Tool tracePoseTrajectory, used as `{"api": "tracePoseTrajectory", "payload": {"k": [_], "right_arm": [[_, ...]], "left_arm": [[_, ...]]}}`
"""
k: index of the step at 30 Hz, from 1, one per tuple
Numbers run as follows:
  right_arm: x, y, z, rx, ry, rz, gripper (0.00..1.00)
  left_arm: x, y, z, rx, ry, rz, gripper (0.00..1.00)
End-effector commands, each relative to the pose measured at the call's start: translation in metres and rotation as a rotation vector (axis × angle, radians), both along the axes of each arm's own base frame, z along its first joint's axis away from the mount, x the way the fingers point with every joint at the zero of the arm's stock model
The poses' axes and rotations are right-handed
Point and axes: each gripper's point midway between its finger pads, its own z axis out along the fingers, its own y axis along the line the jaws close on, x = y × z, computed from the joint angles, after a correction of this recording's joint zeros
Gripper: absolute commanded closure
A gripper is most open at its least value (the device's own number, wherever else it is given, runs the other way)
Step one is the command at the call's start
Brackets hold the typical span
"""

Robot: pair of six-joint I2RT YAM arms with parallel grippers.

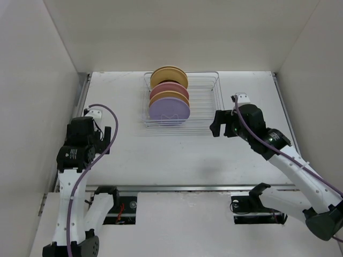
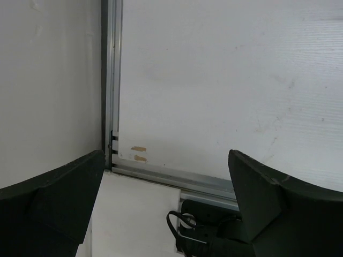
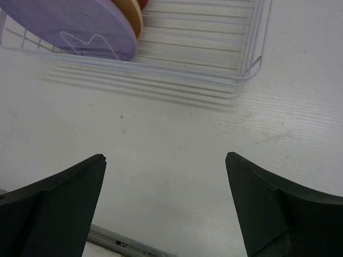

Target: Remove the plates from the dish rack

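Note:
The wire dish rack [image 1: 206,101] stands at the back middle of the table. Several plates stand upright in its left half: a lavender plate [image 1: 169,111] at the front, then a yellow-tan one [image 1: 170,98], a pink one [image 1: 167,88] and a yellow-tan one [image 1: 169,76] at the back. My right gripper [image 1: 217,128] is open and empty, just off the rack's front right corner. The right wrist view shows the lavender plate [image 3: 75,24] and the rack's front rail [image 3: 177,75] beyond the gripper [image 3: 166,158]. My left gripper [image 1: 104,140] is open and empty near the table's left edge.
White walls close in the table at the left, back and right. A metal rail [image 1: 187,188] runs along the table's near edge. The left wrist view shows the left rail [image 2: 111,80] and the arm's base with cables [image 2: 214,230].

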Motion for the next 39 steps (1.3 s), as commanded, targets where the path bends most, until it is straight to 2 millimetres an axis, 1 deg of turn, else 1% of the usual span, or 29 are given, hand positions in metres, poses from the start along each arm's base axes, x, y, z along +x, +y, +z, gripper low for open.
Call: {"api": "tracePoseTrajectory", "payload": {"k": [1, 3, 4, 6, 7, 10, 11, 13, 14, 15, 16, 17, 18, 19, 20, 21, 22, 23, 24, 25, 27, 28, 29, 31, 32, 33, 35, 36, 39], "right_arm": [[0.004, 0.013, 0.042, 0.056, -0.093, 0.069, 0.00], [0.005, 0.019, 0.059, 0.082, -0.135, 0.105, 0.00], [0.010, 0.024, 0.073, 0.098, -0.172, 0.117, 0.00], [0.019, 0.029, 0.081, 0.080, -0.210, 0.145, 0.00], [0.024, 0.034, 0.093, 0.089, -0.249, 0.163, 0.00], [0.047, 0.049, 0.087, 0.010, -0.257, 0.208, 0.00], [0.065, 0.060, 0.087, -0.014, -0.253, 0.218, 0.00], [0.084, 0.073, 0.081, -0.090, -0.252, 0.265, 0.00], [0.092, 0.083, 0.096, -0.114, -0.278, 0.271, 0.00], [0.111, 0.095, 0.070, -0.167, -0.221, 0.291, 0.00], [0.121, 0.103, 0.068, -0.211, -0.234, 0.311, 0.00], [0.130, 0.108, 0.062, -0.236, -0.225, 0.325, 0.04], [0.146, 0.118, 0.056, -0.257, -0.222, 0.336, 0.07], [0.153, 0.124, 0.053, -0.282, -0.231, 0.365, 0.17], [0.159, 0.127, 0.051, -0.294, -0.234, 0.372, 0.21], [0.164, 0.134, 0.055, -0.290, -0.247, 0.390, 0.24], [0.169, 0.139, 0.039, -0.307, -0.220, 0.412, 0.27], [0.172, 0.142, 0.035, -0.324, -0.224, 0.437, 0.34], [0.173, 0.150, 0.025, -0.322, -0.199, 0.478, 0.39], [0.171, 0.154, 0.030, -0.308, -0.204, 0.495, 0.44], [0.172, 0.162, 0.013, -0.306, -0.170, 0.539, 0.51], [0.172, 0.162, 0.012, -0.306, -0.170, 0.539, 0.51], [0.175, 0.162, 0.004, -0.314, -0.162, 0.533, 0.51], [0.178, 0.159, -0.001, -0.332, -0.154, 0.515, 0.51], [0.177, 0.154, -0.006, -0.352, -0.133, 0.503, 0.51], [0.177, 0.149, 0.005, -0.359, -0.152, 0.479, 0.51], [0.181, 0.135, 0.013, -0.386, -0.192, 0.407, 0.48], [0.178, 0.128, 0.035, -0.378, -0.241, 0.374, 0.46], [0.178, 0.115, 0.059, -0.383, -0.301, 0.303, 0.34]], "left_arm": [[-0.005, 0.002, 0.006, 0.027, 0.009, -0.018, 0.01], [-0.005, 0.011, 0.008, 0.066, 0.013, 0.019, 0.01], [-0.004, 0.014, 0.007, 0.086, 0.033, 0.022, 0.01], [0.000, 0.019, 0.009, 0.109, 0.040, 0.042, 0.01], [0.003, 0.019, 0.005, 0.109, 0.064, 0.041, 0.01], [0.014, 0.006, -0.002, 0.052, 0.086, -0.023, 0.01], [0.020, 0.003, -0.003, 0.037, 0.102, -0.036, 0.01], [0.030, -0.005, 0.000, 0.005, 0.105, -0.075, 0.01], [0.038, -0.007, -0.003, -0.007, 0.135, -0.083, 0.01], [0.045, -0.010, 0.000, -0.020, 0.136, -0.094, 0.01], [0.055, -0.017, 0.013, -0.052, 0.113, -0.122, 0.01], [0.062, -0.021, 0.016, -0.070, 0.121, -0.136, 0.01], [0.074, -0.026, 0.010, -0.093, 0.168, -0.150, 0.01], [0.083, -0.030, 0.024, -0.116, 0.150, -0.158, 0.01], [0.091, -0.037, 0.025, -0.155, 0.159, -0.174, 0.01], [0.102, -0.042, 0.017, -0.191, 0.203, -0.165, 0.01], [0.113, -0.049, 0.026, -0.213, 0.185, -0.177, 0.01], [0.120, -0.056, 0.024, -0.248, 0.192, -0.188, 0.01], [0.130, -0.064, 0.010, -0.266, 0.242, -0.200, 0.03], [0.138, -0.069, 0.006, -0.275, 0.249, -0.199, 0.03], [0.155, -0.083, 0.003, -0.306, 0.255, -0.226, 0.06], [0.167, -0.085, -0.013, -0.316, 0.296, -0.225, 0.07], [0.173, -0.090, -0.018, -0.325, 0.307, -0.220, 0.09], [0.187, -0.100, -0.018, -0.357, 0.318, -0.222, 0.11], [0.193, -0.105, -0.032, -0.363, 0.364, -0.213, 0.14], [0.199, -0.106, -0.029, -0.373, 0.361, -0.196, 0.15], [0.207, -0.112, -0.036, -0.406, 0.377, -0.196, 0.17], [0.209, -0.115, -0.035, -0.417, 0.368, -0.205, 0.17], [0.216, -0.125, -0.023, -0.426, 0.304, -0.235, 0.17]]}}
